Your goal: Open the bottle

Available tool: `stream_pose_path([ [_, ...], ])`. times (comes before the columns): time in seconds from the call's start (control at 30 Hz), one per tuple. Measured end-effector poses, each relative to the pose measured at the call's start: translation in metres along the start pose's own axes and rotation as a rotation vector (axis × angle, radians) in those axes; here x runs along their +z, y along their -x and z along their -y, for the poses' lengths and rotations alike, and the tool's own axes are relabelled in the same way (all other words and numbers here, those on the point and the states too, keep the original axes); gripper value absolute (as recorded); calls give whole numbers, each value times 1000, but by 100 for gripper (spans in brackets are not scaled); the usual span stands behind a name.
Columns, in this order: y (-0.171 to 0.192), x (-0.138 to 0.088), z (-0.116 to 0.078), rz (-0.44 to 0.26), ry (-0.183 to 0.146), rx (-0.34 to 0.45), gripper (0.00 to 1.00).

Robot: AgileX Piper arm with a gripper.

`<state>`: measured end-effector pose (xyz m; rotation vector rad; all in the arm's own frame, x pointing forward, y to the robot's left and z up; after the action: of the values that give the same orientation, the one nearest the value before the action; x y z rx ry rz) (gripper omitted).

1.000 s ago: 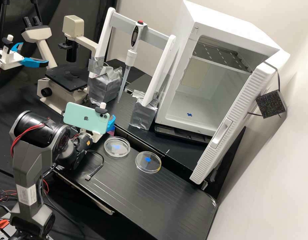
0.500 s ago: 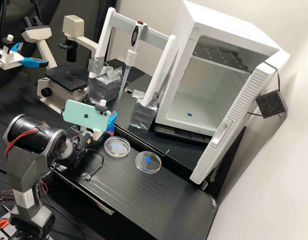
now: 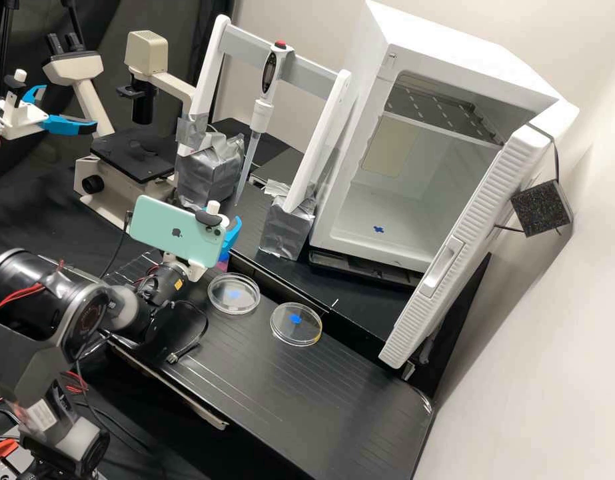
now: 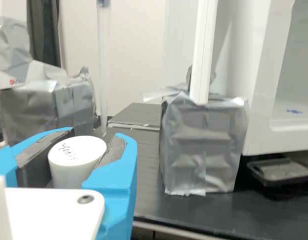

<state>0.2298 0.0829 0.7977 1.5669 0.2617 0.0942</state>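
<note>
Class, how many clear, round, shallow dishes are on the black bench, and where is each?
2. One clear round dish lies nearer the mint-green phone; the second dish lies nearer the open white cabinet. The dark grey arm may hide more.

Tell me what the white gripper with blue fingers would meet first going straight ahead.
For the gripper, the way looks free at first, between the clear pipette tip and the silver-wrapped block beside the white cabinet; depth is unclear, so it might brush either.
</note>
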Motion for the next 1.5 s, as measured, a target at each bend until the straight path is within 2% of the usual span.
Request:
stream_pose_path([
  [0.13, 14, 2, 5, -7, -10, -22, 0],
  [0.27, 27, 3, 9, -30, 0, -44, 0],
  [0.43, 39, 6, 11, -40, -6, -37, 0],
  [0.57, 42, 4, 18, -54, -17, -56, 0],
  [0.67, 40, 3, 25, -60, -14, -94, 0],
  [0.77, 39, 4, 30, -53, 2, -113, 0],
  [0.87, 39, 6, 34, -39, -4, -126, 0],
  [1.23, 40, 9, 34, -34, -14, -107, 0],
  [1.27, 40, 9, 34, -35, -14, -106, 100],
  [1.43, 43, 9, 37, -34, -15, -122, 100],
  [1.5, 43, 8, 39, -42, -5, -127, 100],
])
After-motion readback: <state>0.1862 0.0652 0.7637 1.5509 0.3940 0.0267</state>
